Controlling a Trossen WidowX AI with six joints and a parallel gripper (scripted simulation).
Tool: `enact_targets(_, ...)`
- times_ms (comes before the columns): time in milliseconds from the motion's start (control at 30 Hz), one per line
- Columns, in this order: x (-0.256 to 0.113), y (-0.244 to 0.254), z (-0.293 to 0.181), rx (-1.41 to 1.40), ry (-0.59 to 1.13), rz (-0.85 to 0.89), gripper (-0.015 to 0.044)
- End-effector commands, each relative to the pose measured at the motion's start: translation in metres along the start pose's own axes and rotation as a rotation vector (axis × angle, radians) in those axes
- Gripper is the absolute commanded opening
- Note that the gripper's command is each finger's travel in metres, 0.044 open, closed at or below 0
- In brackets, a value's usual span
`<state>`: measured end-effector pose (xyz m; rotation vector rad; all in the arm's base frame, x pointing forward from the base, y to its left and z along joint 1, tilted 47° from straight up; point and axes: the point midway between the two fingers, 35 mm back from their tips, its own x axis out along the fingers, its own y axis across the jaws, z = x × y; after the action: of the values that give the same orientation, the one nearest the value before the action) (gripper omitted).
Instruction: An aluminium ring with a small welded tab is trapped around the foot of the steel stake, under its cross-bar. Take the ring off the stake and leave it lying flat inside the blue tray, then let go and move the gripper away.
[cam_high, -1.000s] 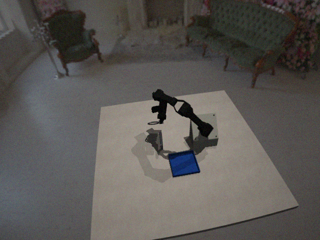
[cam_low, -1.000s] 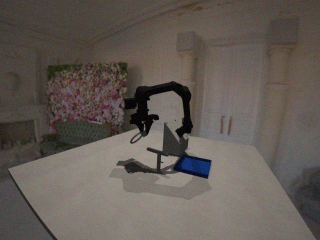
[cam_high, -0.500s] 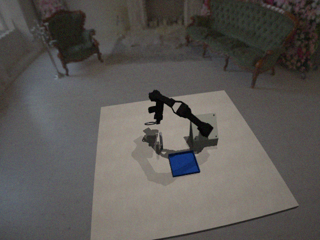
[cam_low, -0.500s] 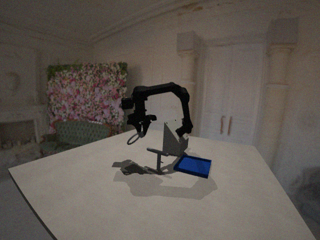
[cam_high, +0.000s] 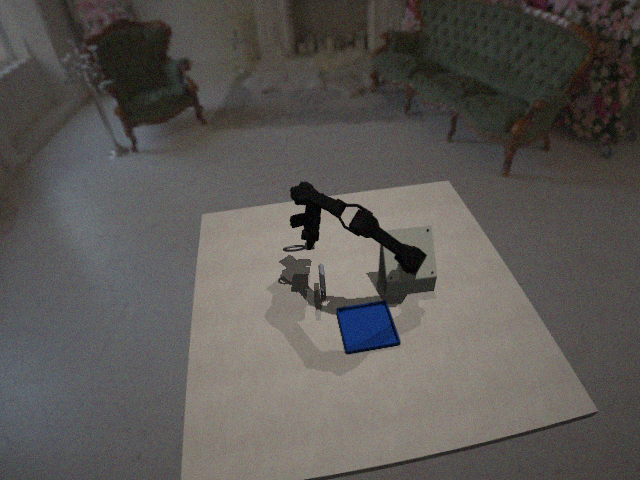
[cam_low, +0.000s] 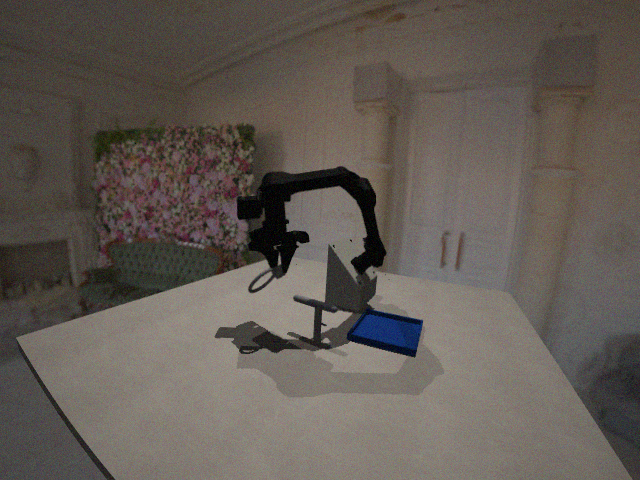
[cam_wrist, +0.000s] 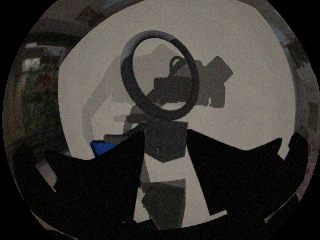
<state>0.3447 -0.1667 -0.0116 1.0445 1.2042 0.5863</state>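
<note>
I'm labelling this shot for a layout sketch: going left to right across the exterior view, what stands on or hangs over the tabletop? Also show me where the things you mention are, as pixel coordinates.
Aluminium ring (cam_high: 287, 250) (cam_low: 252, 284) (cam_wrist: 127, 77) → steel stake (cam_high: 322, 281) (cam_low: 317, 325) → blue tray (cam_high: 368, 327) (cam_low: 387, 332) (cam_wrist: 102, 148)

Bar (cam_high: 321, 269) (cam_low: 309, 301): below my claw (cam_high: 310, 246) (cam_low: 279, 271) (cam_wrist: 164, 135) and off to one side, an obstacle to a low sideways pass.
Post (cam_low: 317, 325): under that bar, blocking the way near the table.
Ring (cam_high: 285, 250) (cam_low: 251, 285) (cam_wrist: 126, 75): juts out from my fingertips, tilted, widening what must fit through.
Tray (cam_high: 372, 348) (cam_low: 382, 346) (cam_wrist: 102, 147): below me, past the post, open above, low walls around.
Mount (cam_high: 433, 258) (cam_low: 338, 289): beyond the bar, near the tray.
</note>
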Motion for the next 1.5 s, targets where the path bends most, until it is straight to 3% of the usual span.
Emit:
enact_targets(0,0.001,0.002,0.005,0.006,-0.003,0.005,0.0)
enact_targets(1467,0.003,0.022,-0.022,-0.72,-0.195,-0.123,0.0)
